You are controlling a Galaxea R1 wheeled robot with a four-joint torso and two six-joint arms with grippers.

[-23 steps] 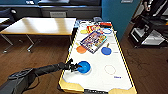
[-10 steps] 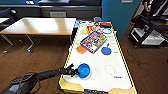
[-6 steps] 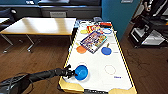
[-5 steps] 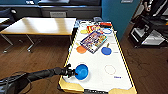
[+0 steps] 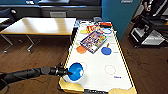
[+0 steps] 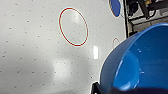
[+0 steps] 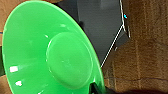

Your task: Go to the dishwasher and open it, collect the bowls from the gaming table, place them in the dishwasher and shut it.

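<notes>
Left gripper (image 5: 67,72) grips empty blue bowl (image 5: 75,71).

We stand in an office break room: the gaming table (image 5: 117,82), white-topped with yellow corners, carries a colourful game box (image 5: 93,41); beside it stands a wood-topped dining table (image 5: 40,25), behind it a teal wall (image 5: 117,15), beneath it wood flooring (image 5: 45,58).

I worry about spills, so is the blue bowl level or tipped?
Tipped. Held by the left gripper, the blue bowl faces sideways over the table's near corner, its inside looking empty.
</notes>
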